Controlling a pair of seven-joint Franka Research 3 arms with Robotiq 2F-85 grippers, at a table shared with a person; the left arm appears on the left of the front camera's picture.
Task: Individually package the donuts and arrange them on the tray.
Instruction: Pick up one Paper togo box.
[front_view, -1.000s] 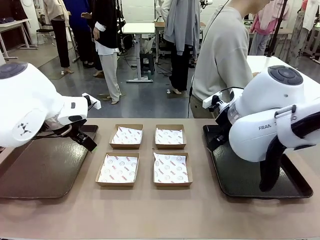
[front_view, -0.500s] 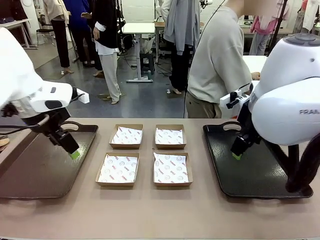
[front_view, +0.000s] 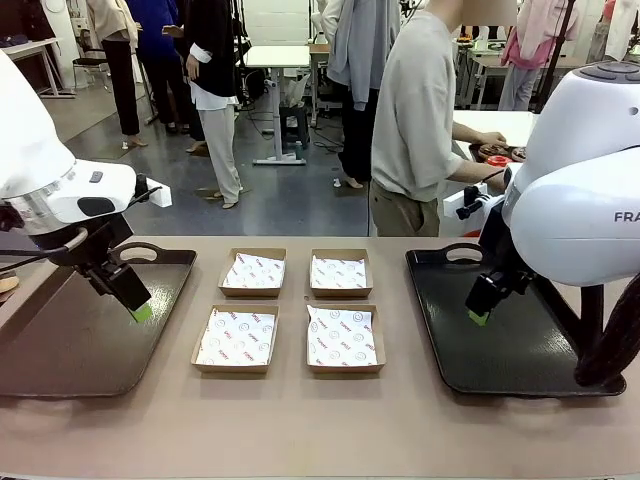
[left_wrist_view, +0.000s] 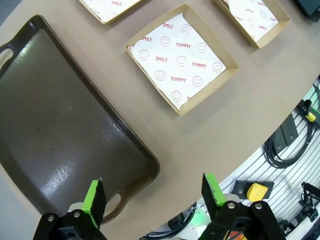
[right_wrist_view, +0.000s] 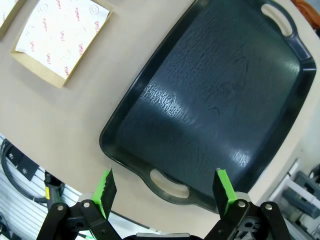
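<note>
While right claw (right_wrist_view: 165, 190) open, donuts (front_view: 497, 158) beyond.

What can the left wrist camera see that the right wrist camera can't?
The left wrist camera looks down on the brown tray and three paper-lined boxes. The middle one's paper reads SMILE and YUMMY. The left gripper is open below them.

The right wrist camera looks down on the black tray and two boxes. The right gripper is open over the tray's near handle.

Both views share the tan table, white printed paper in cardboard boxes, and green pads spread wide apart.
</note>
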